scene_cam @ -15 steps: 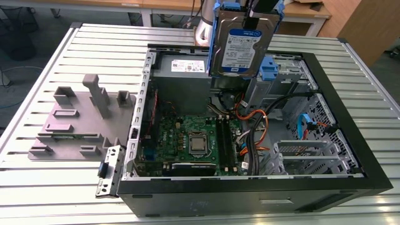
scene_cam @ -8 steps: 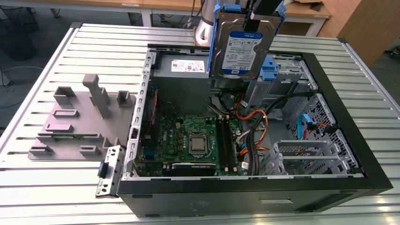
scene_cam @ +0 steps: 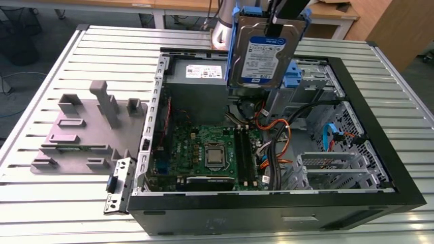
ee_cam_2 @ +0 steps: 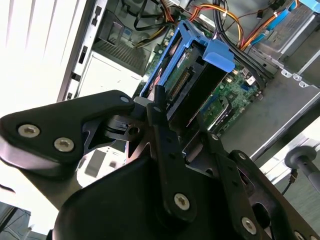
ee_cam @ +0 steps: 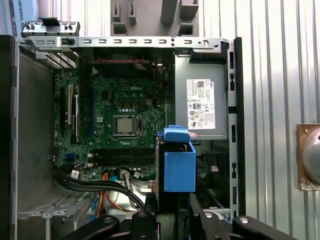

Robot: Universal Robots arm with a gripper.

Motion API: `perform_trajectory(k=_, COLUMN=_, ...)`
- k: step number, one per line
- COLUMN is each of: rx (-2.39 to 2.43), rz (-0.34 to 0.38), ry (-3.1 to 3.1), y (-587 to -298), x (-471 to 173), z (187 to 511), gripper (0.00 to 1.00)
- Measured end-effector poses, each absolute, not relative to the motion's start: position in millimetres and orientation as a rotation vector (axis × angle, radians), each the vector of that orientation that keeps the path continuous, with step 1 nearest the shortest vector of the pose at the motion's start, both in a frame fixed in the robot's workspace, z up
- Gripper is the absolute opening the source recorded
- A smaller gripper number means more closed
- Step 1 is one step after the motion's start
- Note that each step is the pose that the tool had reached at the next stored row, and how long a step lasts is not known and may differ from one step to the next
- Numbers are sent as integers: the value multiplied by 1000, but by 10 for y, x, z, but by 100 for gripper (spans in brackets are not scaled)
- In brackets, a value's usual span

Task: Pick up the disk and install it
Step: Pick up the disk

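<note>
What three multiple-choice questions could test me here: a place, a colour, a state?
1. Where is the disk? A. on the floor; B. in the air over the open computer case; C. in a person's hand.
2. What colour are its carrier rails? A. blue; B. red; C. yellow.
3. How is the gripper? A. open and empty; B. shut on a cable; C. shut on the disk.
Answers: 1 B, the exterior view shows it upright above the case. 2 A, blue plastic frames it. 3 C, it hangs from the gripper.
</note>
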State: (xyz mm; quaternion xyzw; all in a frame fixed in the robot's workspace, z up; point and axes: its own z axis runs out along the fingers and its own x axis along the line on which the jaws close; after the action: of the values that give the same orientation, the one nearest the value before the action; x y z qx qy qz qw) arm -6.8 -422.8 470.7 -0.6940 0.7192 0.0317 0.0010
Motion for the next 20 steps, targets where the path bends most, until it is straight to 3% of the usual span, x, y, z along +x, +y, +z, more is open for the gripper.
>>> perform_trajectory(k=20, rx=-2179, rz=100, ry=2258, y=-4398, x=-68, z=4707, gripper=35)
